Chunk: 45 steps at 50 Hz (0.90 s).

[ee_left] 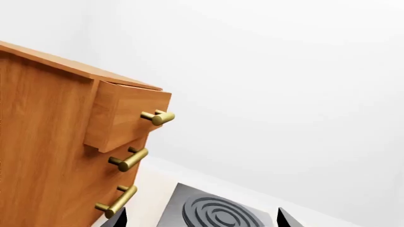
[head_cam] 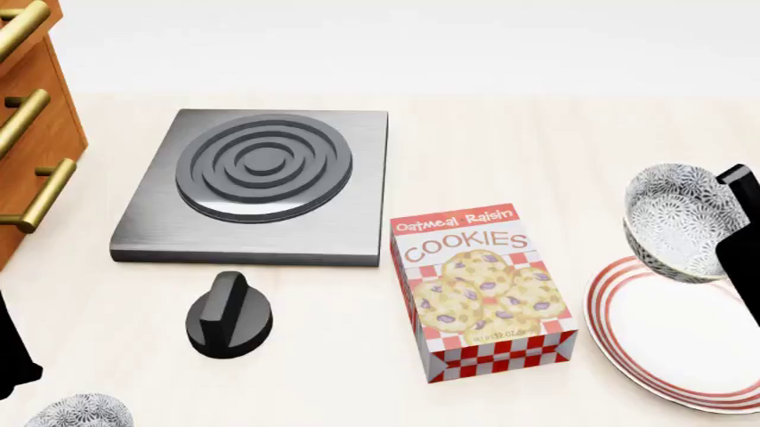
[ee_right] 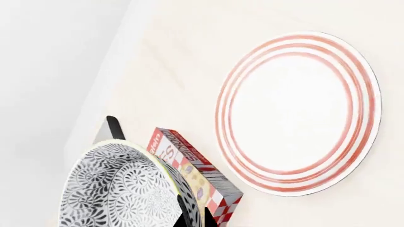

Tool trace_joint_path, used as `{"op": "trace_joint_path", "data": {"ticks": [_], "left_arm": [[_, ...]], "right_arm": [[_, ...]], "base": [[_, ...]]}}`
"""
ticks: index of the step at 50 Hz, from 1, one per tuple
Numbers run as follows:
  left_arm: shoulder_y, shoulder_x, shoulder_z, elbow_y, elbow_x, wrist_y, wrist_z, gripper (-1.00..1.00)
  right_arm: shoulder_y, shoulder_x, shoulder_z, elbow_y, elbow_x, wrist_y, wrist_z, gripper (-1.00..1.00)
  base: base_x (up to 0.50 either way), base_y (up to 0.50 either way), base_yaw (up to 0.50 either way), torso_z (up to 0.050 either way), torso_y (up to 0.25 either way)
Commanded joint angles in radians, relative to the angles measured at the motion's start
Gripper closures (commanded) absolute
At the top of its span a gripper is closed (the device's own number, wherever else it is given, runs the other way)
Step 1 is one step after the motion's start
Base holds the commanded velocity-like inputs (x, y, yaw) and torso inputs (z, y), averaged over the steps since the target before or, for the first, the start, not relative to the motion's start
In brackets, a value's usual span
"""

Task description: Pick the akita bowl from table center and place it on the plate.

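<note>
While the wooden drawer cabinet point(head_cam: 30, 107) stands at the far left of the surface point(head_cam: 535, 133), the left gripper point(ee_left: 202, 222) shows only two dark tips apart, holding nothing. Next come the hotplate point(head_cam: 262, 182), the black knob point(head_cam: 230, 316) and the cookie box point(head_cam: 487, 289). At the right, the right gripper point(head_cam: 731, 231) has its jaws closed on the rim of the akita bowl point(head_cam: 677, 222), tilted in the air above the far edge of the plate point(head_cam: 677, 338).

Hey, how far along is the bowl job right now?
The pickup looks done: the right gripper holds the patterned bowl by its rim, tilted, in the air at the plate's far edge. In hand is carrying it over. Left to do: lower it onto the bare plate and let go. The left gripper hangs idle near the burner.
</note>
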Motion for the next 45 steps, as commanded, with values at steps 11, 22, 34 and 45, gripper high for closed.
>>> {"op": "trace_joint_path", "data": {"ticks": [11,22,34,45], "left_arm": [[-0.002,-0.01,0.001,-0.011,-0.024,0.007,0.003,-1.0],[0.011,-0.016,0.027,0.002,0.013,0.035,0.016,-1.0],[0.023,-0.019,0.017,0.008,-0.012,0.048,0.022,-1.0],[0.024,-0.024,0.016,0.015,-0.036,0.046,0.02,-1.0]], "right_arm": [[0.048,0.019,-0.022,0.051,-0.009,-0.052,0.056,1.0],[0.053,0.02,-0.015,0.036,0.007,-0.049,0.079,1.0],[0.054,0.025,-0.009,0.03,0.022,-0.05,0.092,1.0],[0.054,0.031,0.016,0.016,0.057,-0.042,0.123,1.0]], "base": [[0.0,0.0,0.0,0.002,-0.127],[0.0,0.0,0.0,0.0,-0.136],[0.0,0.0,0.0,0.002,-0.114],[0.0,0.0,0.0,0.002,-0.1]]}}
